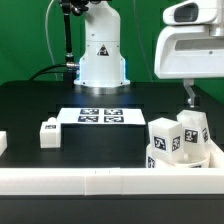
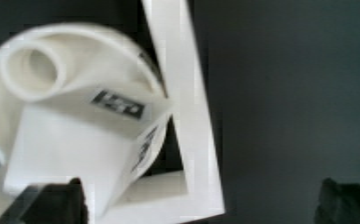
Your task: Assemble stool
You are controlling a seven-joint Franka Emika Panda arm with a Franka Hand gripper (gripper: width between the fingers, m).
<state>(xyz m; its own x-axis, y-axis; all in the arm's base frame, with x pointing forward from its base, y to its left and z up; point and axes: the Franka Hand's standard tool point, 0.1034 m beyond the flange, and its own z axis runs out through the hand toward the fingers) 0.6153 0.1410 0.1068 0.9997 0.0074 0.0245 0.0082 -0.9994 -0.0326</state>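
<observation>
Overall: white stool parts lie on a black table (image 1: 30, 105), and the arm works at the exterior view's right.
Gripper (image 1: 187, 100): it hangs just above the seat disc and the legs there; I cannot tell if it touches them.
Fingers: in the wrist view the two dark fingertips (image 2: 52, 200) stand far apart, released, and they grasp nothing.
Seat disc (image 1: 183, 160): it lies near the front on the exterior view's right, just behind the border rail. In the wrist view its round white body (image 2: 26, 100) is beside the same rail.
Upright legs: the first tagged leg (image 1: 163, 137) and the second tagged leg (image 1: 194, 130) stand side by side on the seat disc, tags to the camera.
Wrist view leg (image 2: 106, 140): a long white part with a black-and-white tag stands up from the disc, and its end is near one fingertip.
Loose leg (image 1: 48, 132): it rests on the table at the exterior view's left, well apart from the seat disc.
Edge piece (image 1: 2, 143): a white part cut by the picture's border; I cannot tell what it is.
Marker board (image 1: 100, 115): flat on the table, in front of the robot base (image 1: 100, 55).
Border rail (image 1: 90, 182): it runs along the front of the table.
</observation>
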